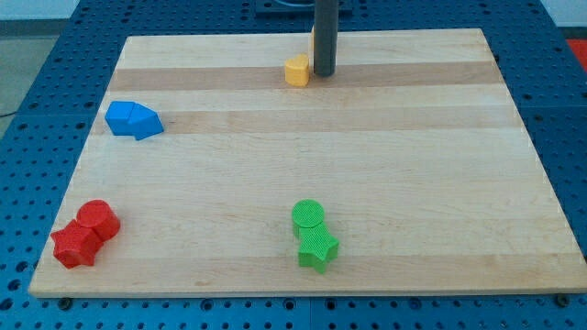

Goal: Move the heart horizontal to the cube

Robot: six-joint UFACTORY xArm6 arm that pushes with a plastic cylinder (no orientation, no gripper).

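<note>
My tip (324,74) rests on the board near the view's top centre. It stands just to the right of a small yellow block (296,70), touching it or nearly so; I cannot tell this block's shape for sure. A second yellow-orange block (312,40) is mostly hidden behind the rod. Two blue blocks touch each other at the view's left: a cube-like one (120,116) and a wedge-like one (147,123). They lie far left of my tip and a little lower in the view.
A red cylinder (98,218) and a red star (74,247) touch at the bottom left. A green cylinder (308,215) and a green star (318,249) touch at the bottom centre. The wooden board (440,183) lies on a blue perforated table.
</note>
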